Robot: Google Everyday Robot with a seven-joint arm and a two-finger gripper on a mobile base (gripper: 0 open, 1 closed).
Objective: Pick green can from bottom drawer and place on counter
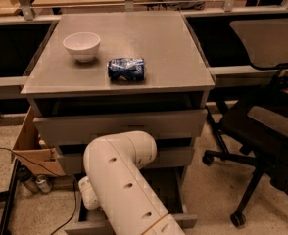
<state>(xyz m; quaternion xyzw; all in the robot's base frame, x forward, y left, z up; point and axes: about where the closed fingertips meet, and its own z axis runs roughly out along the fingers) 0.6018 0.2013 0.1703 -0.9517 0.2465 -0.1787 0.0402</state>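
One relation hidden: can and pincer both lying out of sight

The white arm (127, 180) is reaching down over the open bottom drawer (185, 220), and its bulk is covering most of the drawer's inside. The pincer is sitting somewhere below the wrist (87, 198), toward the drawer's left side. It is not showing, so its opening and any load cannot be told. The green can is not showing either. It is probably lying in the drawer beneath the arm, but its direction from the pincer and its long axis cannot be told. Above, the bench (156, 35) is carrying a white bowl (82, 45) and a blue can (127, 69).
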